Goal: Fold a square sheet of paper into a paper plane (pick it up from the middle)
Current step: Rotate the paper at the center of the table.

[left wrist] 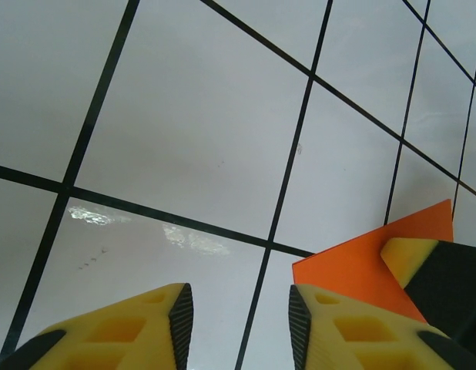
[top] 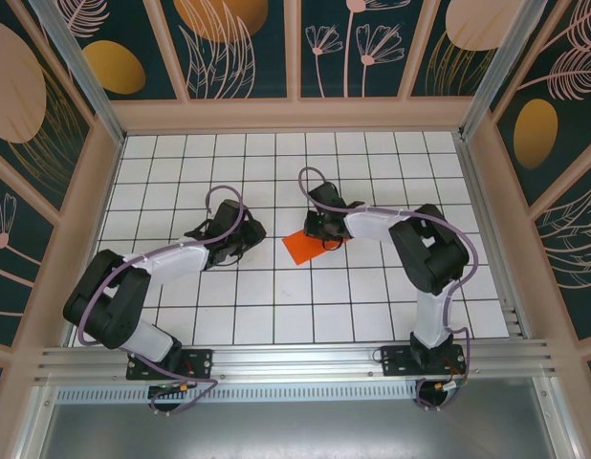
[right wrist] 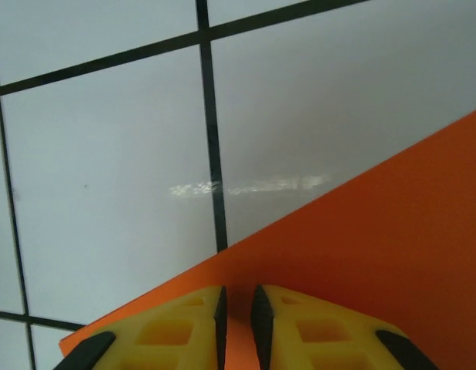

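The orange sheet of paper [top: 300, 249] lies flat on the white grid table [top: 276, 306], a four-sided piece about one tile wide, not a dart shape. My right gripper [top: 325, 233] is down over its right part. In the right wrist view the paper [right wrist: 377, 231] is under that gripper [right wrist: 238, 297], whose jaws stand a narrow slit apart with orange showing between. My left gripper [top: 246, 237] is just left of the paper, open over bare tile [left wrist: 240, 297], nothing between its fingers. The paper's corner [left wrist: 361, 266] shows at the right, with a right fingertip [left wrist: 407, 258] on it.
Wooden walls with patterned panels enclose the table on three sides [top: 295, 113]. An aluminium rail [top: 295, 361] runs along the near edge where both arm bases are bolted. Open tiles lie in front of and behind the paper.
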